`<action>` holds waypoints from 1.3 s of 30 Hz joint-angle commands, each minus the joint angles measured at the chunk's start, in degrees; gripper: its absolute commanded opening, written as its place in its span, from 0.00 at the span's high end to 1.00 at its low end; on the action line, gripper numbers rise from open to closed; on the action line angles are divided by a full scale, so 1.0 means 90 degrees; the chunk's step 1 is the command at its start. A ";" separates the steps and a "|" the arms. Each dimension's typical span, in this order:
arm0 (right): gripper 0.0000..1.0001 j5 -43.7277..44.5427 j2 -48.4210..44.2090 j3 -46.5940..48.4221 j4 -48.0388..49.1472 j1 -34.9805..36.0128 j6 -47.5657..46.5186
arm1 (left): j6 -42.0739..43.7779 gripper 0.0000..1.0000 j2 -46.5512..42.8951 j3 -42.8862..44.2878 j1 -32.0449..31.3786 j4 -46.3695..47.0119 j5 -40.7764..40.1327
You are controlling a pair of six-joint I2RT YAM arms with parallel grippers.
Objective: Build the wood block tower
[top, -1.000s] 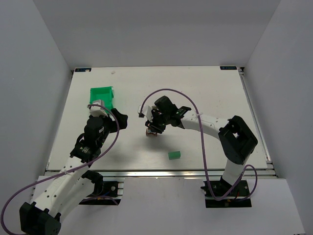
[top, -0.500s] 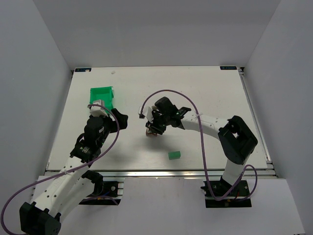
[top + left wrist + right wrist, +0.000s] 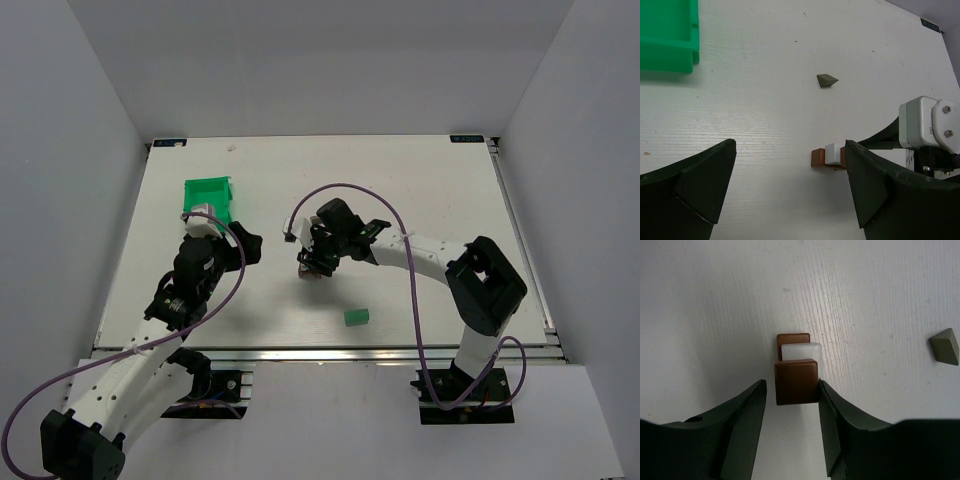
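Observation:
The wood block tower (image 3: 796, 381) is small: a brown block nearest my right wrist camera, with a whitish block (image 3: 801, 351) and another brown piece (image 3: 793, 338) showing behind it. It also shows as the brown and whitish blocks (image 3: 825, 156) in the left wrist view, and as the tower (image 3: 310, 270) from above. My right gripper (image 3: 792, 385) straddles the brown block, jaws slightly open: one finger touches it and the other stands a little off. My left gripper (image 3: 790, 150) is wide open and holds nothing, left of the tower.
A grey-green wedge block (image 3: 827, 80) lies loose beyond the tower, also seen as the wedge (image 3: 945, 346). A green block (image 3: 357, 316) lies near the table's front edge. A green bin (image 3: 208, 195) stands at the back left, just beyond my left gripper (image 3: 235, 240).
My right gripper's jaws have parted a little around the brown block. Both arms stay where they were.

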 commanded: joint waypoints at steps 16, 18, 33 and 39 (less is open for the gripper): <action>0.40 -0.0366 -0.0446 -0.0187 0.0198 0.0030 -0.0006 | 0.0116 0.02 -0.0021 0.0010 0.0019 0.0157 0.0251; 0.40 -0.0425 -0.0554 -0.0256 0.0189 0.0030 -0.0035 | 0.0116 0.02 -0.0030 0.0010 0.0019 0.0157 0.0261; 0.11 -0.0142 -0.0593 -0.0188 0.0404 0.0020 -0.0005 | 0.0155 0.02 -0.0050 0.0000 0.0019 0.0177 0.0339; 0.11 -0.0113 -0.0418 -0.0051 0.0452 0.0010 0.0004 | 0.0155 0.02 -0.0050 0.0000 0.0019 0.0186 0.0339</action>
